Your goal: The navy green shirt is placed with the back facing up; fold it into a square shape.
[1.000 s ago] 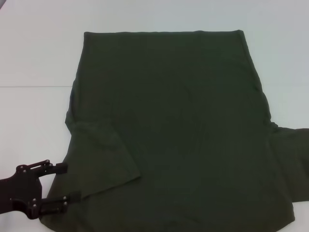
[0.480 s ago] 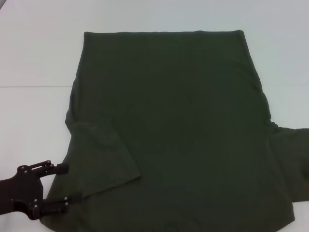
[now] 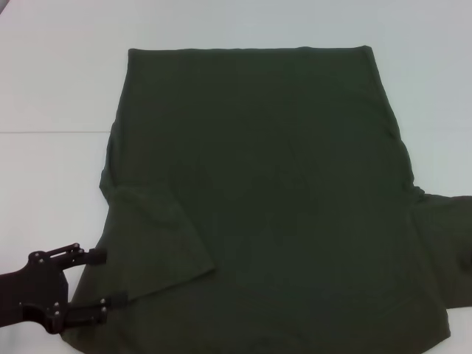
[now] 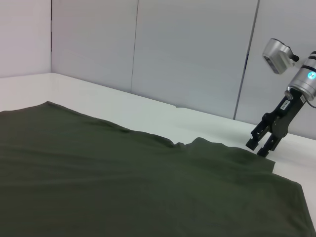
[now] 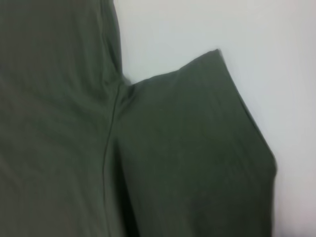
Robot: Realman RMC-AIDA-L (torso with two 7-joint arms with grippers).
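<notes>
A: Well, is there any writing to read on the navy green shirt point(image 3: 265, 199)?

B: None that shows. It is plain dark olive cloth, no print, no label in sight. The small marks on the right gripper point(image 4: 263, 147), seen far off in the left wrist view, are too small to read.

A: How does the shirt look?

B: It lies spread flat on the white table point(image 3: 59, 88), far bigger than either gripper. One straight hem edge lies at the far side from the robot. The sleeve on the robot's left is folded inward over the body, making a slanted flap point(image 3: 158, 243). The sleeve on the robot's right point(image 5: 197, 148) still lies out flat on the table, seam visible where it meets the body.

A: Which way does it run?

B: Its long axis runs away from the robot, hem far, shoulders near.

A: And the grippers?

B: The left gripper point(image 3: 110, 279) sits low at the shirt's near left edge, its two fingers point(image 3: 94, 256) apart, tips at the folded flap's edge; whether they touch the cloth I cannot tell. The right gripper hangs just above the outstretched sleeve's outer edge, fingers slightly apart, holding nothing.
</notes>
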